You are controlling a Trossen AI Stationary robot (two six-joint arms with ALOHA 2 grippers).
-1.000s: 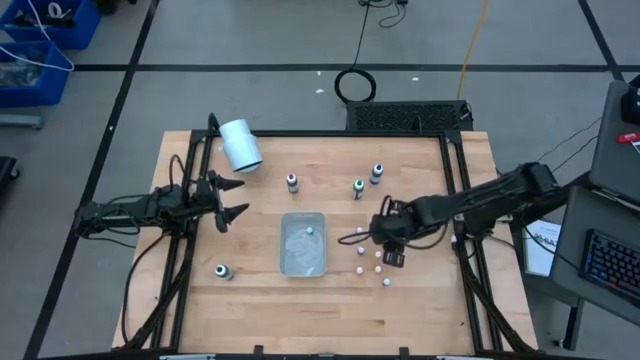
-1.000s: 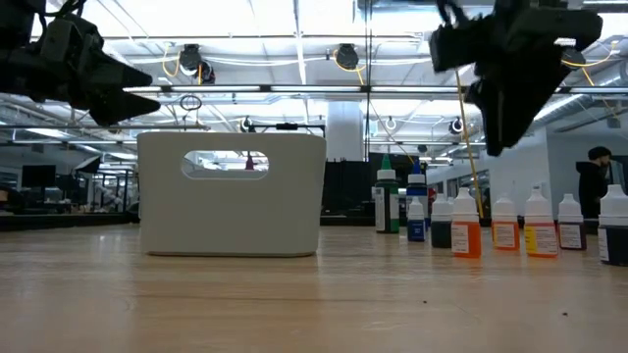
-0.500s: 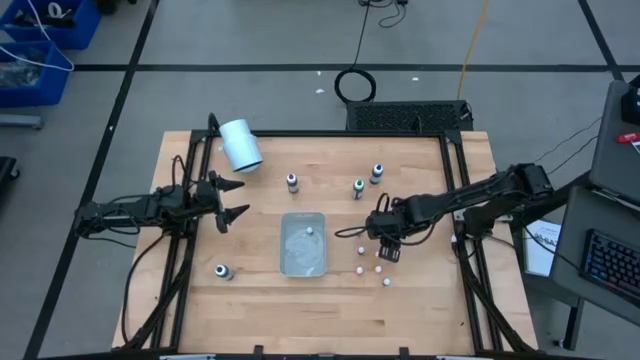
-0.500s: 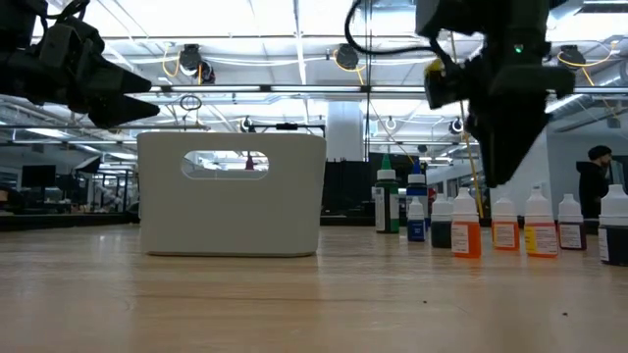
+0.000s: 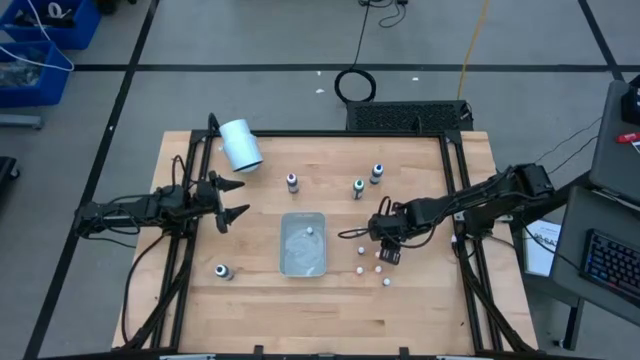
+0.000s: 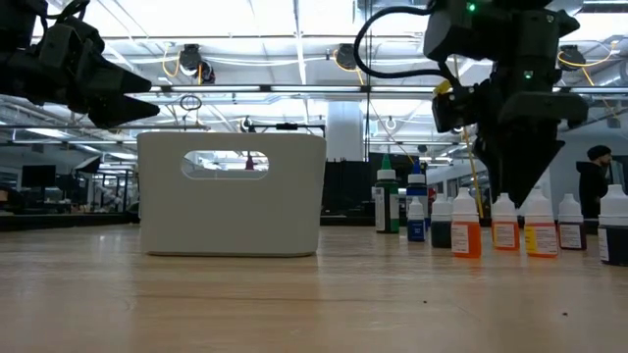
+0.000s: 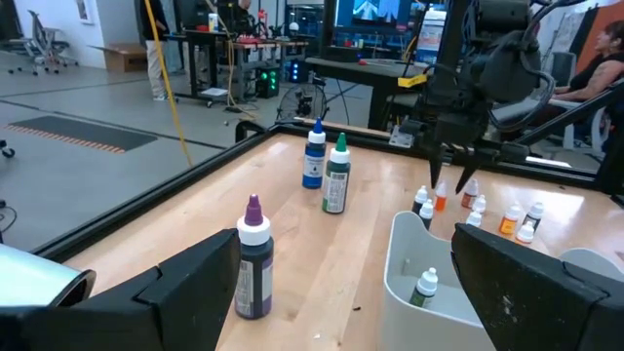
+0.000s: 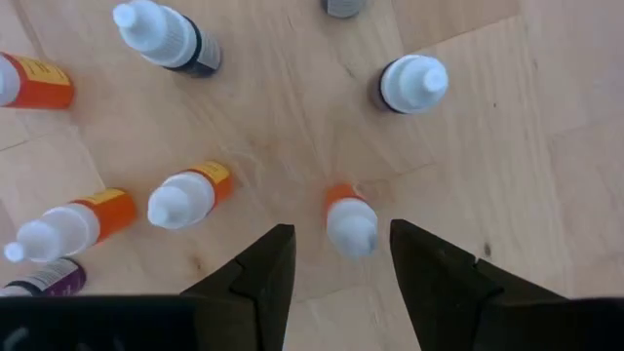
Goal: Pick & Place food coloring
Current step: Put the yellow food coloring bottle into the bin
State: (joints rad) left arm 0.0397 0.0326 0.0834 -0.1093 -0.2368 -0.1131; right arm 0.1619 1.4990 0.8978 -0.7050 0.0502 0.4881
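Note:
Small food coloring bottles stand upright on the wooden table. A cluster of white-capped ones, some with orange labels (image 8: 190, 198), stands right of the white-grey tray (image 5: 290, 262). My right gripper (image 8: 336, 261) points down over this cluster, open. Its fingers stand on either side of one orange-labelled bottle (image 8: 350, 222) without touching it. In the low view the right gripper (image 6: 515, 188) hangs just above the bottle tops. The purple-topped (image 5: 292, 181), green-topped (image 5: 358, 187) and blue-topped (image 5: 376, 173) bottles stand farther back. A dark-topped one (image 5: 222, 271) stands near left. My left gripper (image 5: 236, 199) waits open at the table's left.
One small bottle (image 5: 310, 230) stands inside the tray. A big white cylinder (image 5: 240, 145) lies on its side at the far left corner. Black frame rails run along the table's left and right edges. Bare wood shows along the near edge (image 5: 320, 320).
My right gripper has come down toward the cluster of white-capped bottles right of the tray, shifting slightly toward the table's left. Its fingers now hang just above the bottle tops. The bottles and the tray have stayed put.

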